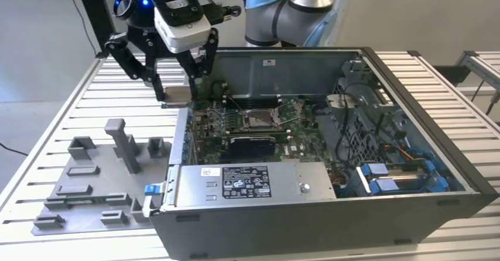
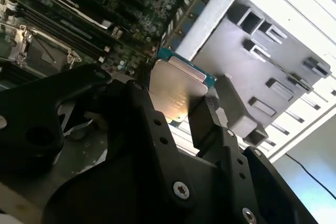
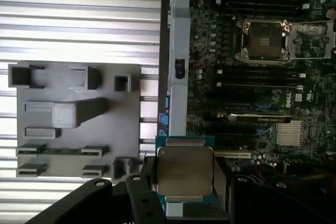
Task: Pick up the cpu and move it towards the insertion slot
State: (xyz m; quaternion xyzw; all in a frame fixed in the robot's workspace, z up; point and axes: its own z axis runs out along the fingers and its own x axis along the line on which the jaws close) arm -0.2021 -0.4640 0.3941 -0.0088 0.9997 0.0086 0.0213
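Note:
The cpu (image 1: 178, 95) is a small flat square chip with a silvery top, held in the air above the case's wall on the exterior view's left. My gripper (image 1: 179, 97) is shut on the cpu (image 3: 184, 170), its black fingers (image 2: 207, 119) clamping two opposite edges of the cpu (image 2: 177, 94). The insertion slot (image 1: 260, 119) has a shiny metal frame and dark centre on the green motherboard inside the open case, off to the exterior view's right of the chip and lower. In the first wrist view the insertion slot (image 3: 264, 41) lies well apart from the chip.
A grey plastic tray (image 1: 90, 185) with raised blocks and an upright post (image 1: 125, 146) lies on the slatted table beside the case. The open computer case (image 1: 328, 214) holds a power supply (image 1: 250, 182), cables and blue drive brackets (image 1: 399, 179). Memory slots (image 3: 260, 74) run beside the socket.

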